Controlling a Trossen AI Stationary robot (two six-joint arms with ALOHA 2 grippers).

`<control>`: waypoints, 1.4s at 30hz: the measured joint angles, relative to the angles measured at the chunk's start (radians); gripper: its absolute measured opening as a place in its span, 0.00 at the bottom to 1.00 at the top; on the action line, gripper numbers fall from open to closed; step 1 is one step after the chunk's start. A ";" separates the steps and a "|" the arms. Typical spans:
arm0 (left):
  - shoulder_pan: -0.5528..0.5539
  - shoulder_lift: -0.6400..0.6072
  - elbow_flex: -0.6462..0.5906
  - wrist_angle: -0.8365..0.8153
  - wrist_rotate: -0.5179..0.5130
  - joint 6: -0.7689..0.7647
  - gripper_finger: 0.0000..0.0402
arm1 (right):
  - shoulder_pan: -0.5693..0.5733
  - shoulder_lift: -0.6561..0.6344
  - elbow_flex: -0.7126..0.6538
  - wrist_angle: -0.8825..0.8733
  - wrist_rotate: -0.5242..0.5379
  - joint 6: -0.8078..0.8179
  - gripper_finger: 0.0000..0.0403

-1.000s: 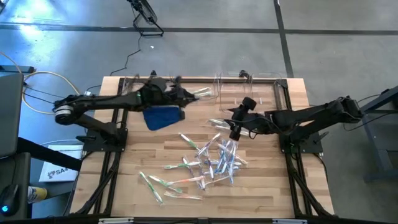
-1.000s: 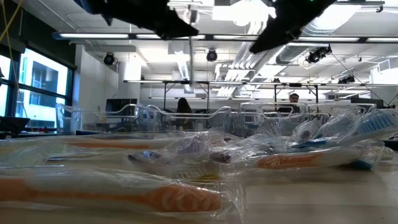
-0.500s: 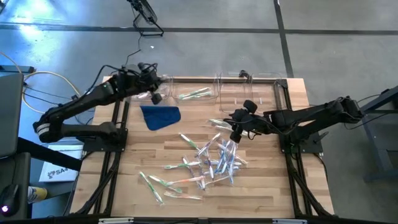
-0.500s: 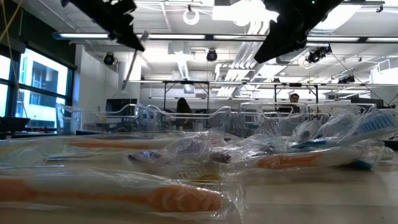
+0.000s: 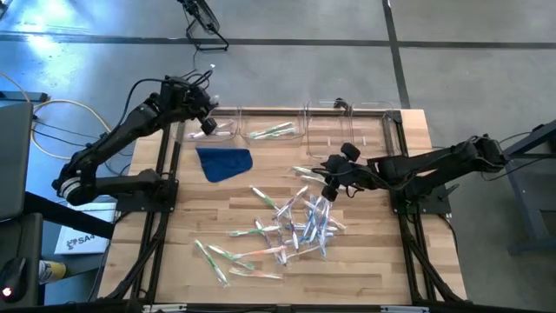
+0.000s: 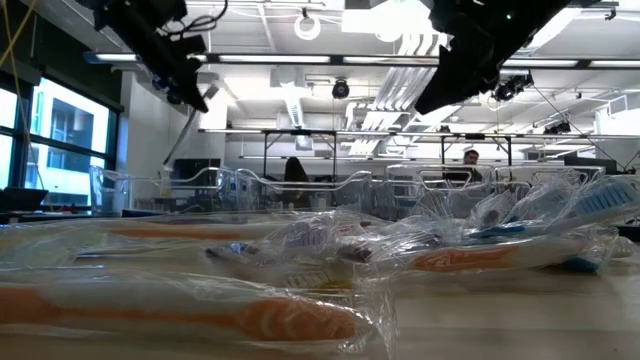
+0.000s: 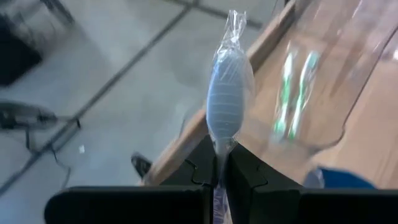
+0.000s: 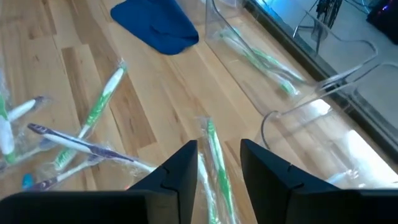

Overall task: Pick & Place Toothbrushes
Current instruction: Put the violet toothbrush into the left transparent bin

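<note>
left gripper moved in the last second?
Yes. In the high view the left gripper, shut on a wrapped toothbrush, has gone from above the blue cloth out to the table's far left corner, beside the clear bins.

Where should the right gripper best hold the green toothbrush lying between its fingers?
Probably mid-handle, from straight above. The green toothbrush lies flat on the table, running lengthwise between the right gripper fingers, so they would close across its thin handle.

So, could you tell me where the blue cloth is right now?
In the high view the blue cloth lies on the table's far-left part, just in front of the clear bins.
</note>
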 joint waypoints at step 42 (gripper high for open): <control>0.106 0.368 0.001 -0.076 -0.052 0.043 0.03 | 0.000 0.000 -0.080 0.119 0.000 0.051 0.28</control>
